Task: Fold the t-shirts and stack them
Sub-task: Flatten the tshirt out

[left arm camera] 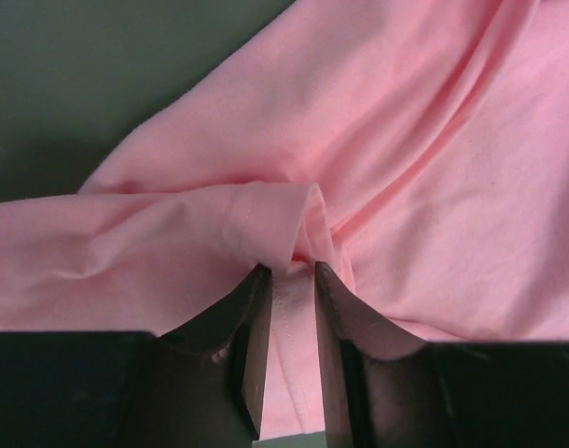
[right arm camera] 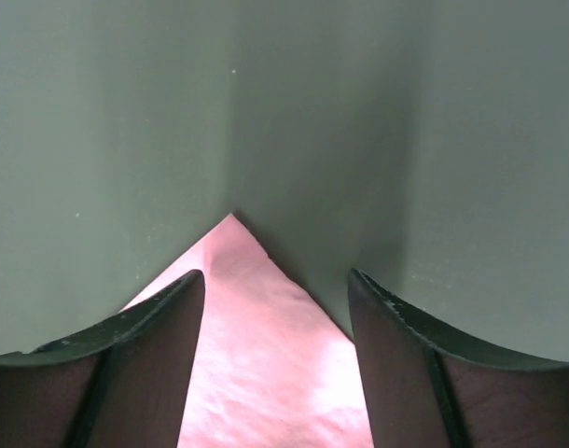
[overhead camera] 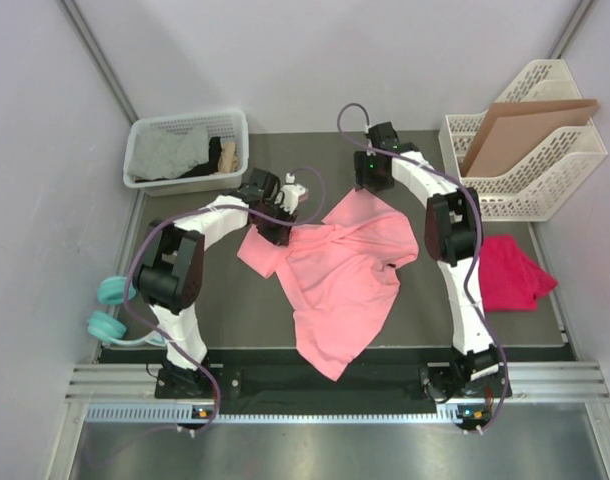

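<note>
Cloth of the light salmon-pink t-shirt [overhead camera: 340, 275] lies rumpled across the middle of the table [overhead camera: 225, 310], with one long flap trailing toward the near edge and creases bunched at its far side. It is not flat, let alone folded. The magenta-red t-shirt [overhead camera: 513, 272] sits in a loose heap at the table's right edge, well apart from the pink one and with neither arm on it.

The left gripper [left arm camera: 289, 273] is at the pink shirt's far left part. Its fingers are pinched nearly together on a raised ridge of fabric, and cloth shows in the narrow slot between them. The right gripper [right arm camera: 275, 276] is at the shirt's far corner with its jaws wide apart. A pointed tip of pink cloth lies between and beneath them, and it holds nothing.

By my reading, the step in hand is spreading out the first shirt, before any fold. The next move calls for the right fingers to close on that corner, then for both arms to draw apart so the cloth pulls flat. Farther out stand a white basket [overhead camera: 190, 118] at far left and a white file rack [overhead camera: 545, 190] holding a brown cardboard sheet [overhead camera: 525, 130] at far right
</note>
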You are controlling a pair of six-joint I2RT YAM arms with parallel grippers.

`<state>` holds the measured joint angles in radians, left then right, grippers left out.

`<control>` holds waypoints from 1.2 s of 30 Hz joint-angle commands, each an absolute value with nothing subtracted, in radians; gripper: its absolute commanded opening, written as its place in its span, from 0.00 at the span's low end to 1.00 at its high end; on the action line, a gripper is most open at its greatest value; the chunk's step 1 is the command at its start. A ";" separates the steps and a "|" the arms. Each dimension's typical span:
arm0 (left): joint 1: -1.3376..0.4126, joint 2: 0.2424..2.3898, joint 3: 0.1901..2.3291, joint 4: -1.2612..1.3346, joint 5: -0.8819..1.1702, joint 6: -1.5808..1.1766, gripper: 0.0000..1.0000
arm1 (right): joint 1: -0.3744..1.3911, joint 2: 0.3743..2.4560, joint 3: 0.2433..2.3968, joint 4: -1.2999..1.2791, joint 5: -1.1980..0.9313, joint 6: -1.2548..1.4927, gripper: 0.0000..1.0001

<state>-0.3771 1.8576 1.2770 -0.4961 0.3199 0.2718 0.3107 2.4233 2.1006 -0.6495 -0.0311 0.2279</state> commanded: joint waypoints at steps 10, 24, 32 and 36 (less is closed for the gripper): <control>-0.394 1.967 1.331 -0.448 0.218 0.253 0.26 | 0.311 2.433 2.023 -0.588 -0.133 0.245 0.13; -0.264 1.689 1.255 -0.616 0.196 0.357 0.00 | 0.311 2.369 1.960 -0.578 -0.084 0.238 0.00; -0.081 1.301 1.114 -0.791 0.066 0.584 0.00 | 0.305 2.330 1.942 -0.571 -0.060 0.242 0.00; -0.006 1.181 0.987 -0.772 -0.047 0.741 0.00 | 0.305 2.312 1.919 -0.561 -0.054 0.245 0.00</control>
